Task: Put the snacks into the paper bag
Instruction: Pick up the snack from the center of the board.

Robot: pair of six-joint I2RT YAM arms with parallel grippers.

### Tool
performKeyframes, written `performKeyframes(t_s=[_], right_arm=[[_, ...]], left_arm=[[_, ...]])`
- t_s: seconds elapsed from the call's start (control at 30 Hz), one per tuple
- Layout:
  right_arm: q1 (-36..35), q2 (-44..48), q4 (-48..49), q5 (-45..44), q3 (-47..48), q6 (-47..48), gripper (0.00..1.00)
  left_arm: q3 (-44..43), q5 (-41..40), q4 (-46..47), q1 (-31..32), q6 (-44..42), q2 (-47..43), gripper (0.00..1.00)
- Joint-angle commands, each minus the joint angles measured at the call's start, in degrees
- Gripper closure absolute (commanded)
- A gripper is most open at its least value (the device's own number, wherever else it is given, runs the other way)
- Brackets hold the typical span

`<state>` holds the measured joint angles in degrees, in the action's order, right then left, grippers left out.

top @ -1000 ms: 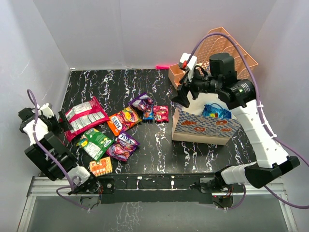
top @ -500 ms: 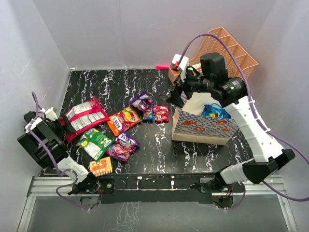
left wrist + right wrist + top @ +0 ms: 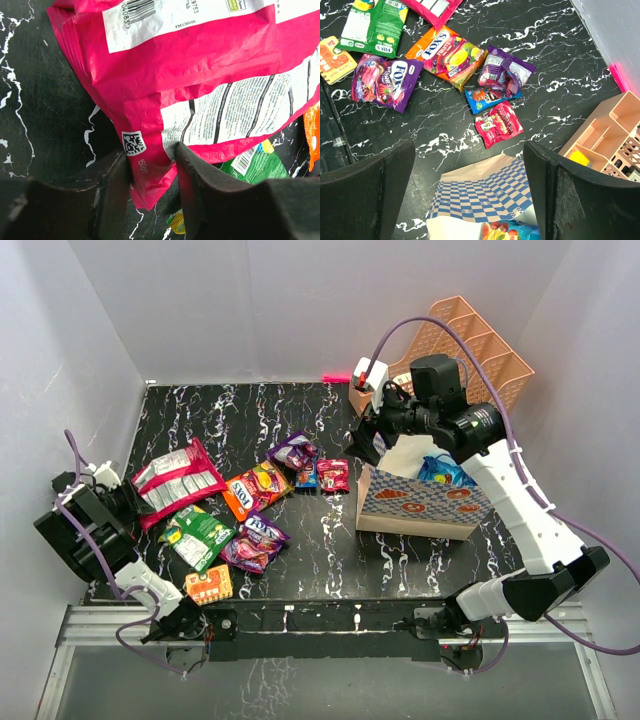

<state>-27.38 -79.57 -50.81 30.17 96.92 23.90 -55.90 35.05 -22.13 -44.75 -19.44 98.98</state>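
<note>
A large pink snack packet lies at the left of the black table. My left gripper is low at its near corner, and that corner fills the gap between the jaws, not yet pinched. Several more snacks lie mid-table: a green packet, an orange Fox's packet and a purple Fox's packet. The paper bag stands at the right with a blue packet inside. My right gripper hangs open above the bag's left edge, holding nothing.
A peach mesh organizer stands behind the bag at the back right. A small purple packet, a blue one and a red one lie left of the bag. An orange card sits near the front edge. White walls surround the table.
My left gripper dropped lower and its jaws closed in on the pink packet's corner. The right arm moved down and left a little above the bag, still open.
</note>
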Motion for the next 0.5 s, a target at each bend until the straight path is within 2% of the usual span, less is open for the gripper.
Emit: performKeyframes(t_s=[0.0, 0.3, 0.47], right_arm=[[-0.3, 2.4, 2.5, -1.1, 0.2, 0.1, 0.07], [-0.2, 2.7, 3.9, -0.5, -0.4, 0.2, 0.07], [-0.3, 3.1, 4.5, -0.4, -1.3, 0.0, 0.07]], left_arm=[[0.5, 1.1, -2.1, 0.8, -0.7, 0.4, 0.67], [-6.4, -1.5, -9.1, 5.4, -4.3, -6.1, 1.0], [-10.5, -3.7, -13.2, 10.6, -5.6, -10.9, 1.0]])
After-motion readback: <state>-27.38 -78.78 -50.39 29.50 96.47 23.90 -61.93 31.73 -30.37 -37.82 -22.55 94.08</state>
